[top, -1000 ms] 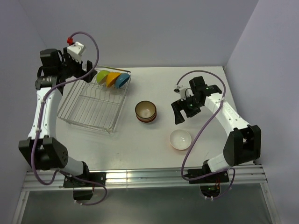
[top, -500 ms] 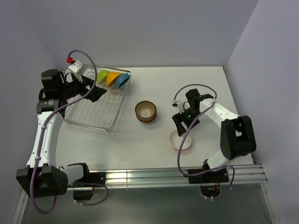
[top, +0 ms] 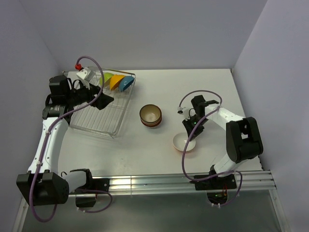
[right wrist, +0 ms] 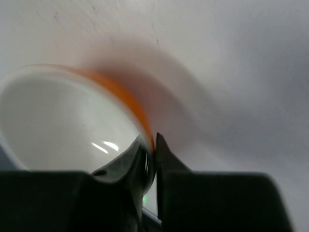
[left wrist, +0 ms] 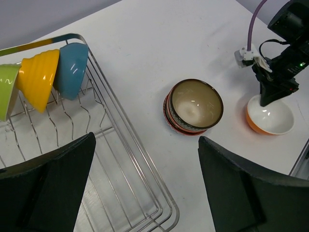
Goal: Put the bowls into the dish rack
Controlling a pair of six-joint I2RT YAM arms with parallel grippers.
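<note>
Orange bowl (top: 185,143): white inside, upright on the table (top: 212,87). It sits well to the right of the dish rack (top: 124,108), slightly nearer the arm bases than the rack's near corner. Not yet loaded.
Right gripper (right wrist: 154,145): clenched on the orange bowl's far rim, one finger inside the wall and one outside. In my judgement a rim pinch is chosen because the bowl is too wide to span. The bowl appears to rest on the table, not lifted.
Brown bowls (top: 150,116): a nested stack, mouths up, just right of the dish rack and between it and the orange bowl. Untouched and awaiting loading.
Dish rack: silver wire, on the left part of the table. Most of its tine rows are bare.
Left gripper (top: 102,101): released, jaws wide, nothing between them. It hangs over the dish rack's middle, its camera looking across to the brown bowls. Likely waiting clear of the right arm's working area.
Green bowl (top: 106,79), yellow bowl (top: 116,81), blue bowl (top: 127,83): stood on edge in a row along the dish rack's far end, each leaning against its neighbour. The tines hold them tilted, which saves space.
Progress: three bowls racked, the rest outside.
Risk: a thin rim grip may let the orange bowl swing or slip during lifting.
</note>
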